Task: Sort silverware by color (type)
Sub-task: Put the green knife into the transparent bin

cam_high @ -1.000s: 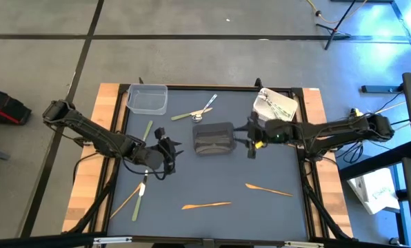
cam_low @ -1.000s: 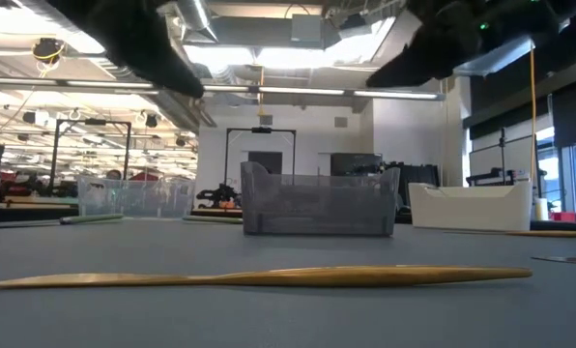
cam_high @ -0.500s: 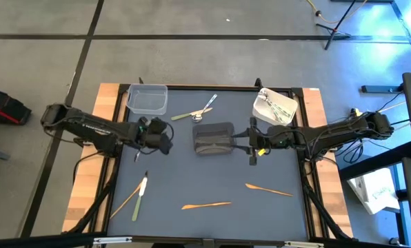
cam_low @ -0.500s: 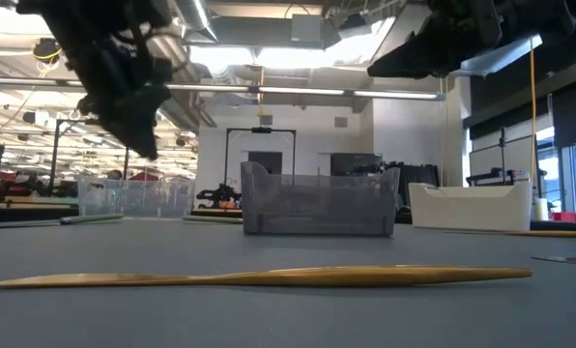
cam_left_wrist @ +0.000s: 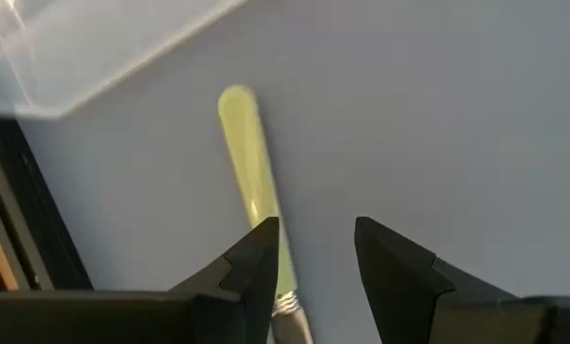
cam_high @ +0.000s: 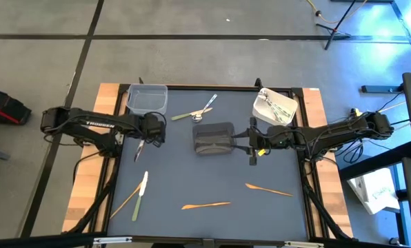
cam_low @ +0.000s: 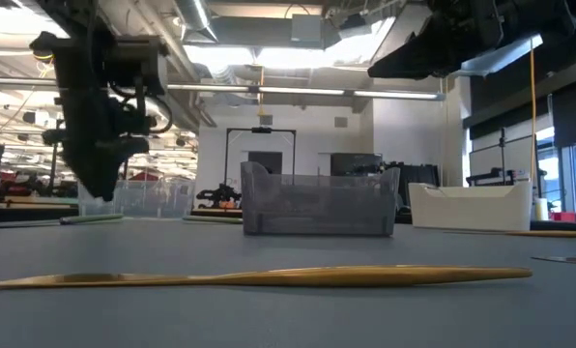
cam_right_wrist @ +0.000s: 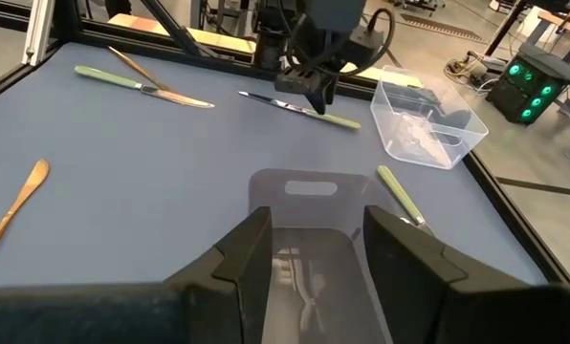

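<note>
Counter (cam_high: 212,172): dark grey mat on a wood-edged frame, both arms reaching in from its sides.

Dark grey container (cam_high: 213,138) at mid-counter. Clear container (cam_high: 147,99) at the far left corner. White container (cam_high: 274,105) at the far right corner, with pale utensils lying inside.

Left claw (cam_high: 149,131) sits above the mat just in front of the clear container. Fingers (cam_left_wrist: 256,263) part-way open, nothing gripped; an olive-handled knife (cam_left_wrist: 252,182) lies on the mat below them, slightly to one side of the gap.

Right claw (cam_high: 250,141) hangs just beside the dark grey container, on its right. Fingers (cam_right_wrist: 242,253) apart, holding nothing; wrist view looks straight into the container.

Silverware, all on the mat:
- Olive knife (cam_high: 140,150) under the left claw.
- Olive utensil (cam_high: 185,115) and silver spoon (cam_high: 203,110), crossing, between the clear and dark grey containers.
- Olive knife (cam_high: 139,198) and orange utensil (cam_high: 126,202) side by side, near left.
- Orange utensil (cam_high: 207,204) near centre; another (cam_high: 268,189) to its right, well apart.
</note>
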You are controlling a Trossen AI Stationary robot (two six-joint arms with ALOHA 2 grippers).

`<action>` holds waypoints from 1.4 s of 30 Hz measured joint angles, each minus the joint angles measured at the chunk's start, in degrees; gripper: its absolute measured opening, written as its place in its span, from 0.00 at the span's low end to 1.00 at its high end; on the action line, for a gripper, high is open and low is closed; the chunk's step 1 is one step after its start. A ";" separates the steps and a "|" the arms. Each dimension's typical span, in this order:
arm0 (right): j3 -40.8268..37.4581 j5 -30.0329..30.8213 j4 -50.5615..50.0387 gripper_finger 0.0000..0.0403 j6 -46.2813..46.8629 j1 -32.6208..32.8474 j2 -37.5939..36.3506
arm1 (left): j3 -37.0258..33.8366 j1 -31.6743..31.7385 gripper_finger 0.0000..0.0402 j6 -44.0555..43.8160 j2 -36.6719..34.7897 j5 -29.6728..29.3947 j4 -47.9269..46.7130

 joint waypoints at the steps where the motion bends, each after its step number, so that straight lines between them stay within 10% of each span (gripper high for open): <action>1: 0.00 0.02 0.00 0.38 -0.01 0.00 0.00 | -0.35 0.55 0.34 0.26 0.00 0.43 0.06; 21: 0.00 0.04 0.04 0.38 -0.75 -0.01 0.00 | -9.38 12.08 0.34 9.52 -0.39 8.38 11.17; 42: 0.00 0.10 -0.01 0.38 -0.84 -0.02 0.00 | -7.13 7.66 0.11 12.09 0.25 6.98 11.13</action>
